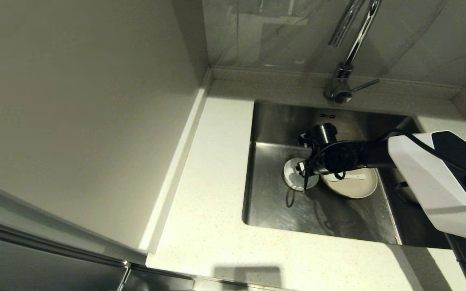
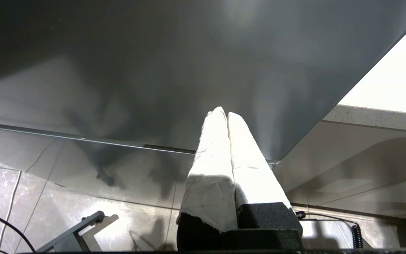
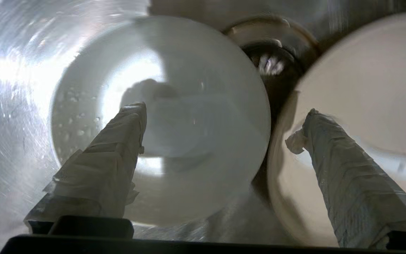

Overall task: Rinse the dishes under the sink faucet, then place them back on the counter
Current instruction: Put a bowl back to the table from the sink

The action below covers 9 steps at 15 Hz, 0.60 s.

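Bowl sits on the floor of the sink, mouth up, directly under your right gripper, which hangs spread wide and holds nothing. In the right wrist view one finger is over the inside of the bowl and the other is over the plate, so the bowl's near rim and the narrow gap to the plate lie between them. The plate lies just beside the bowl, with the drain showing behind the gap; whether the two rims touch I cannot tell. A spoon rests on the plate, its handle running along the arm's line in the head view. The faucet stands at the back of the sink, well apart from both dishes. If you want the bowl, I judge you should shift toward it so the far finger clears the plate. Your left gripper is parked away from the counter, fingers pressed together.
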### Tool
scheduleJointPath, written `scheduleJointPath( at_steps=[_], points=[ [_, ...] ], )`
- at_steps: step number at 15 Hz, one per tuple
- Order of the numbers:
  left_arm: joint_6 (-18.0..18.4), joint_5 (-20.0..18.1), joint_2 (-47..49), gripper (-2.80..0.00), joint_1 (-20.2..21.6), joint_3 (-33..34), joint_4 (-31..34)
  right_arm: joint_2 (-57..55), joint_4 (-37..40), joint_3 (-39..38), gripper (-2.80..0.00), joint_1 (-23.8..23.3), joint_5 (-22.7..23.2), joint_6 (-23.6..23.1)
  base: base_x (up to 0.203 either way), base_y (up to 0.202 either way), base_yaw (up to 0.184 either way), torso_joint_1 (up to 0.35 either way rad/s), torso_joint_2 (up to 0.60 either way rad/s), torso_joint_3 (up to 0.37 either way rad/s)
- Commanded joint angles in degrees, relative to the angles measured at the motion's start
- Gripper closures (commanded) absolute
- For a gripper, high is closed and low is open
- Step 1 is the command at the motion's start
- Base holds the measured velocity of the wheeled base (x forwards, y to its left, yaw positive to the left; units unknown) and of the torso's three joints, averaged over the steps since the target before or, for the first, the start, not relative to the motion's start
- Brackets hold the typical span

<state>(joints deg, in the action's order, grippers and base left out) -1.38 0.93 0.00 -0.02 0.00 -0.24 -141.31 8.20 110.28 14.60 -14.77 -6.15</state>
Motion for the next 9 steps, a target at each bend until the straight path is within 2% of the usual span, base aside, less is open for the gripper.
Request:
scheduleJointPath(
  at_steps=[1, 5, 7, 9],
  points=[
    [0.0, 0.0, -0.2, 0.00, 0.0, 0.0, 0.0, 0.0, -3.9, 0.0, -2.80, -0.5, 2.1, -5.6, 0.000, 0.000, 0.000, 0.000, 0.00, 0.000],
    [0.0, 0.0, -0.2, 0.00, 0.0, 0.0, 0.0, 0.6, -7.3, -0.1, -2.80, -3.8, 10.9, -25.9, 0.000, 0.000, 0.000, 0.000, 0.00, 0.000],
    [0.0, 0.0, -0.2, 0.00, 0.0, 0.0, 0.0, 0.4, -7.0, 0.5, -2.80, -4.5, 11.8, -30.7, 0.000, 0.000, 0.000, 0.000, 0.00, 0.000],
    [0.0, 0.0, -0.2, 0.00, 0.0, 0.0, 0.0, 0.3, -5.9, 0.8, -2.80, -4.8, 11.8, -32.4, 0.000, 0.000, 0.000, 0.000, 0.00, 0.000]
  ],
)
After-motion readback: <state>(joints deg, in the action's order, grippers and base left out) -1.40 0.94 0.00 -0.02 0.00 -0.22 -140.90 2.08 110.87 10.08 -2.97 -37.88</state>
